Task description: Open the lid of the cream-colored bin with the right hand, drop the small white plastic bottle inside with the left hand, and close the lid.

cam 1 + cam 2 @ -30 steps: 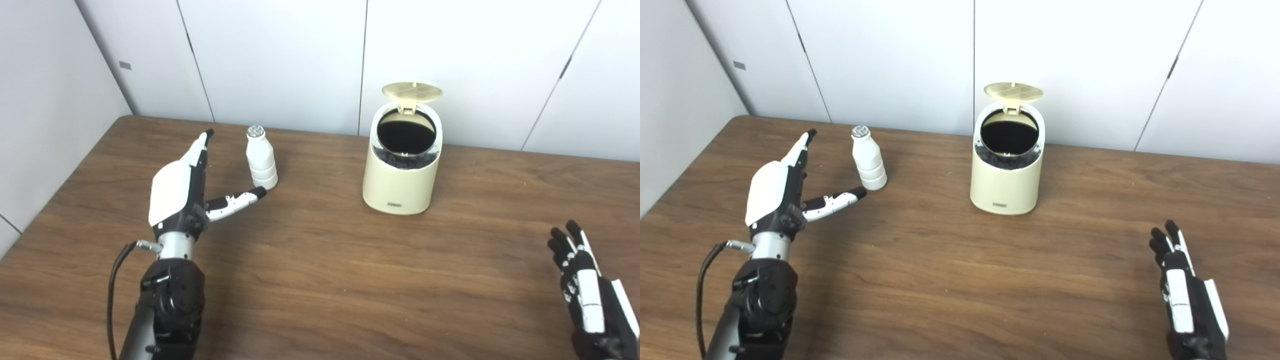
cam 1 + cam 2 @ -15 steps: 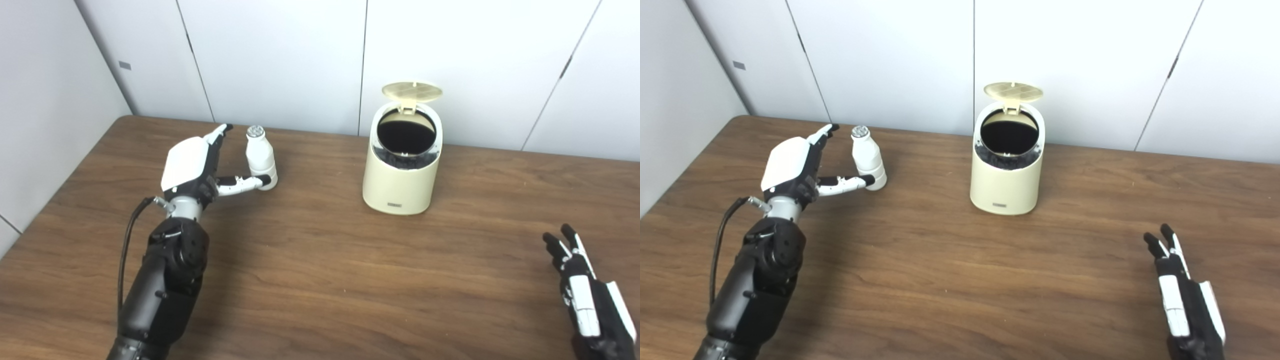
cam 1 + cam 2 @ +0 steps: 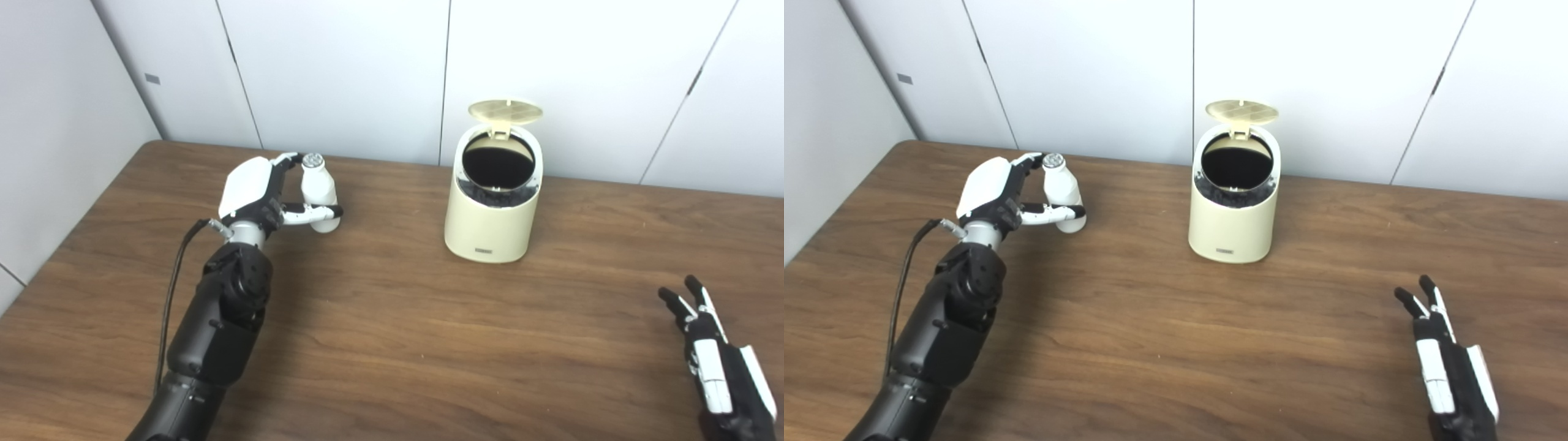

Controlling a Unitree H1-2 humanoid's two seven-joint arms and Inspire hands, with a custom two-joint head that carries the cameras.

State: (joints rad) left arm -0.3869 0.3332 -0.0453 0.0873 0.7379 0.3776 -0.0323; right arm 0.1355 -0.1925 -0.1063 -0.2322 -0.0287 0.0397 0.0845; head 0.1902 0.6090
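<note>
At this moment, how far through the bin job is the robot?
Done: the cream-colored bin has its lid up. In hand: the left hand is wrapped round the small white plastic bottle, which still stands on the table. Left: lifting it, dropping it in, closing the lid. The right hand waits open.

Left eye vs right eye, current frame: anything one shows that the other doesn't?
Left eye only: a wider strip of the left wall, with a seam low on it.

Right eye only: bare table to the right of the right hand; in the left eye that hand sits almost at the picture's edge.

Both: the left hand with fingers wrapped around the small white bottle, the cream bin with its lid up, and the right hand open at the near right, holding nothing.
</note>
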